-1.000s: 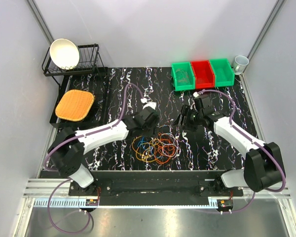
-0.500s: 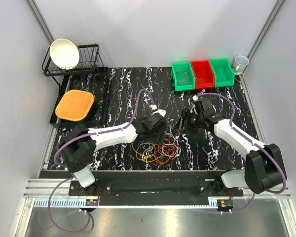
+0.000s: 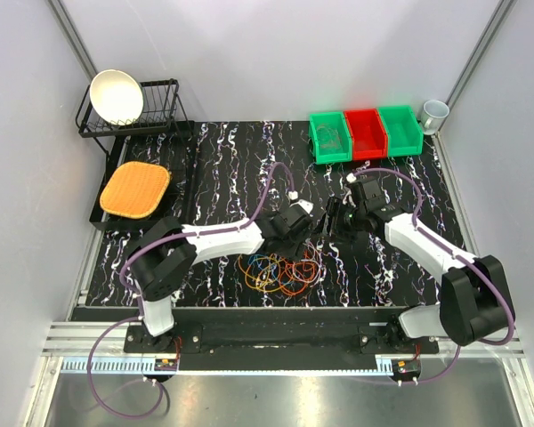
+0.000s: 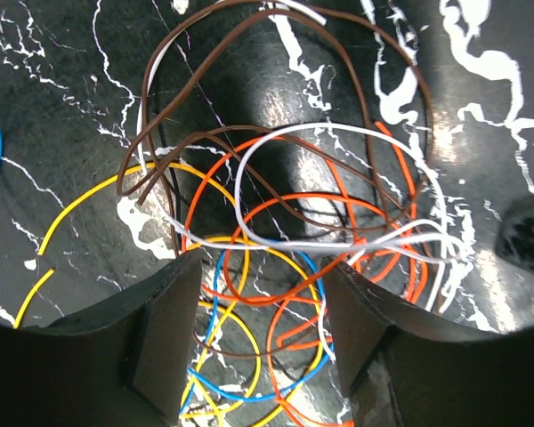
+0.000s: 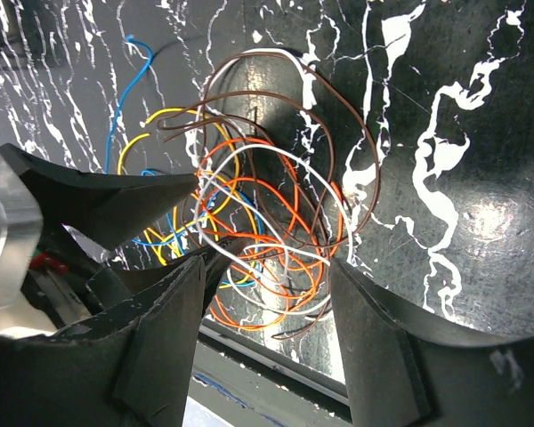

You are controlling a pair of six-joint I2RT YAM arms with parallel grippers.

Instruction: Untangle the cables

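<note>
Top view: tangle of thin orange, yellow, blue wire loops (image 3: 280,269), with left gripper (image 3: 311,218) and right gripper (image 3: 331,221) hovering side by side at tangle's far edge. Left wrist: jaws spread, empty, straddling tangle's orange strands, looks nearer. Right wrist: spread, empty too, tangle dead ahead.

The bench (image 3: 214,151) is a black slab veined with white. Just off its middle, toward 6 o'clock, the cables (image 3: 280,267) lie in one loose tangle of orange, yellow, blue, brown and white loops crossing one another. At 10 o'clock stands a black wire dish rack (image 3: 165,98). Next to it, at 9 o'clock, a black tray (image 3: 185,178) carries an orange mat (image 3: 135,189). At 1 o'clock three bins touch in a row: a green bin (image 3: 331,155), a red bin (image 3: 368,151) and a second green bin (image 3: 404,147). A pale cup (image 3: 434,113) sits at the 2 o'clock corner.
</note>
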